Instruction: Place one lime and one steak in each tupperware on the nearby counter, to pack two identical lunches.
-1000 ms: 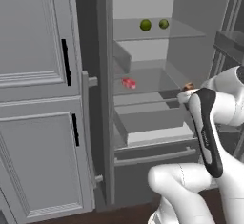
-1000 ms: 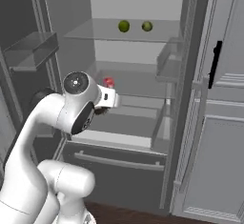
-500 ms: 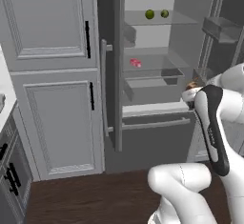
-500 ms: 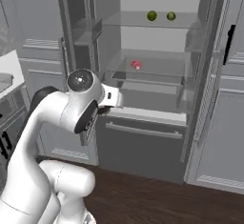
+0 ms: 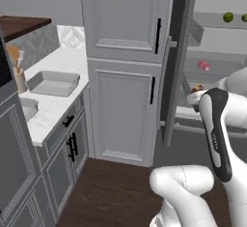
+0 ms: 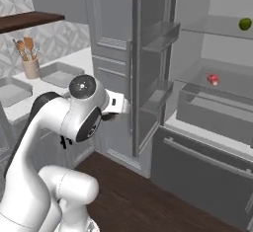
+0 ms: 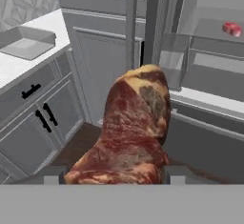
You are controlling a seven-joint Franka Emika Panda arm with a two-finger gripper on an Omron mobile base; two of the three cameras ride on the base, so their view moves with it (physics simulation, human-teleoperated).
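Hand view puts the jaws [image 7: 112, 175] right up close, clamped on a steak [image 7: 128, 132] that stands up between the two dark tips, marbled red and brown with a pale fatty edge at its top. Beyond the jaws and off to their left, a light-grey tupperware [image 7: 26, 42] sits on the white marble bench [image 7: 12, 68], well apart from the meat. In the left base view that tray looks bare inside, and a second tupperware [image 6: 10, 90] lies beside it in the right base view, next to a beige cup of wooden utensils [image 6: 29, 63]. Ahead and to the right of the jaws the fridge stands open, with another steak [image 7: 232, 28] lying on a glass shelf [image 7: 209, 27], and two limes on the shelf above it; the nearer lime [image 5: 228, 17] is plain in the left base view. By my reckoning the packing has barely started: one steak is in transit toward the bench, nothing is visibly in the trays, and the second steak and both limes are left to fetch.
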